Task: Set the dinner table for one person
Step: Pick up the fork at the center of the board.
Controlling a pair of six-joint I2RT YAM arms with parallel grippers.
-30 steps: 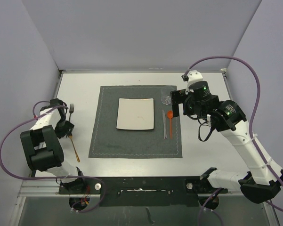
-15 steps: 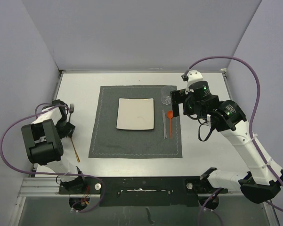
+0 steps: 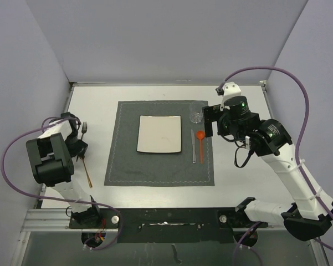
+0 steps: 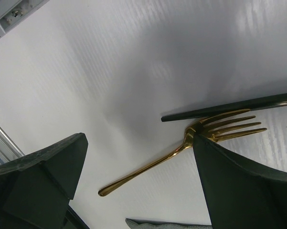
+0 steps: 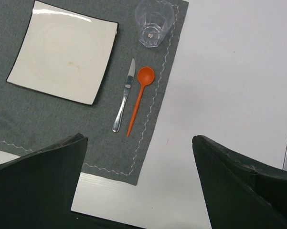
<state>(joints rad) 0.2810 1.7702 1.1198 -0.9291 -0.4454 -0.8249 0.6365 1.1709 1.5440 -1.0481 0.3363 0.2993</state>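
Note:
On the white dinner table point(image 3: 249, 105) lies a dark grey placemat point(image 3: 127, 166) holding a square white plate point(image 3: 159, 134), a clear glass point(image 3: 195, 117), a silver knife point(image 3: 193, 148) and an orange spoon point(image 3: 200, 141). Left of the mat, a gold fork point(image 3: 87, 172) lies on the bare tabletop beside a dark fork point(image 3: 84, 128). My left gripper point(image 3: 77, 145) hovers open over them. In the left wrist view the gold fork point(image 4: 153, 164) lies between the open fingers point(image 4: 243, 186), untouched. My right gripper point(image 3: 212, 123) hangs open by the mat's right edge, with nothing in it point(image 5: 138, 181).
A dark slim handle point(image 4: 229, 109) lies just beyond the gold fork's tines. The placemat corner point(image 4: 167, 223) shows at the bottom of the left wrist view. Purple cables loop beside both arms. Grey walls close the table's back and sides; a black rail point(image 3: 172, 216) runs along the front.
The left arm has shifted only a little, while its gripper stays over the forks. The right arm has barely moved. Both grippers stay open.

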